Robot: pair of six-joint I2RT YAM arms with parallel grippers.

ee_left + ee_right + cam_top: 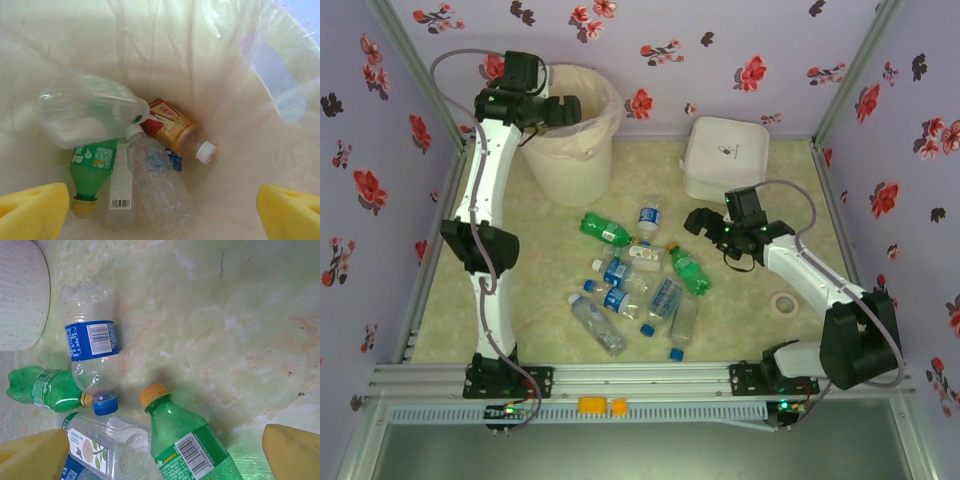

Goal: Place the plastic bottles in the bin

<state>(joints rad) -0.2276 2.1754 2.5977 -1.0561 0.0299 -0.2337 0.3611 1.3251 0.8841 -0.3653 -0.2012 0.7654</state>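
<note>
The left hand (pixel 565 108) hangs released, pads spread wide with nothing between them, over the mouth of the bin (pixel 575 170), by its left rim in the far left corner. Below it, inside the liner, lie a clear bottle (pixel 90 117), a green bottle (pixel 92 170) and a red-labelled bottle (pixel 172 125). The right hand (pixel 695 222), also spread open, hovers at the right edge of the plastic bottles (pixel 665 297) heaped in the middle of the counter (pixel 545 270). Bare counter runs along the left and near right. A white box (pixel 725 158) sits far right.
</note>
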